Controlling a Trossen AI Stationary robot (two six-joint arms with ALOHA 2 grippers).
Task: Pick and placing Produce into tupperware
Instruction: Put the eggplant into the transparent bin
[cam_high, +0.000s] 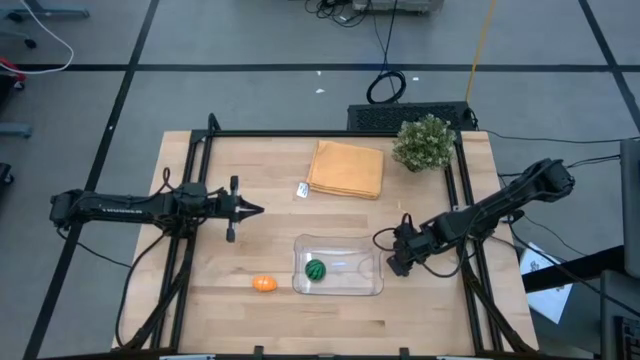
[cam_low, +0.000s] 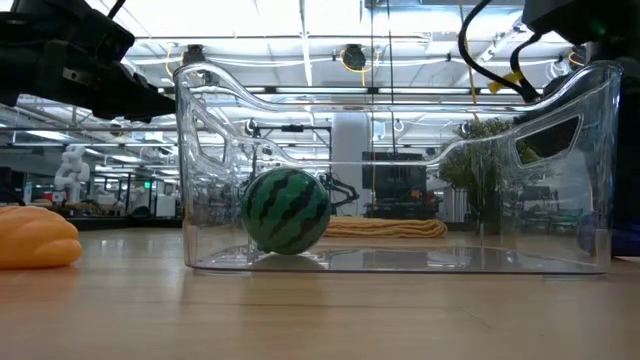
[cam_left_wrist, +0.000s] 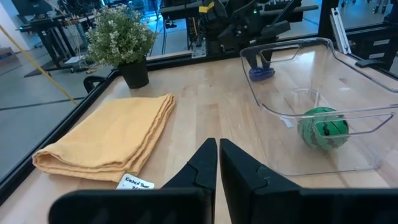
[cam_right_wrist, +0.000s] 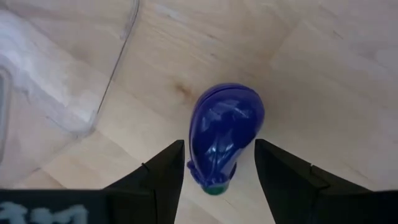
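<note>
Orange comes first, because the orange piece (cam_high: 264, 284) sits nearest the front edge of the wooden table (cam_high: 250, 180), a little to the left of the tupperware (cam_high: 372, 284) and not touching it. It has not been picked up, so it could be forgotten. Inside the clear tupperware, the green striped ball (cam_high: 316, 269) rests on the floor at the left end. It is round, so a bump to the box could make it roll about. Just right of the box is the right gripper (cam_right_wrist: 216, 163), with its fingers partly open and the purple eggplant (cam_right_wrist: 225, 127) lying between them on the wood. Nothing is being held. The eggplant looks smooth and shiny, so I think it could squirt out or spin away when the fingers squeeze. The fingers are also near the box wall and might knock it. Farther back on the left, the left gripper (cam_high: 252, 209) waits above the table, pinched closed on nothing. At the far side lie the folded cloth (cam_high: 346, 168) and the potted plant (cam_high: 424, 143), well out of the way.
</note>
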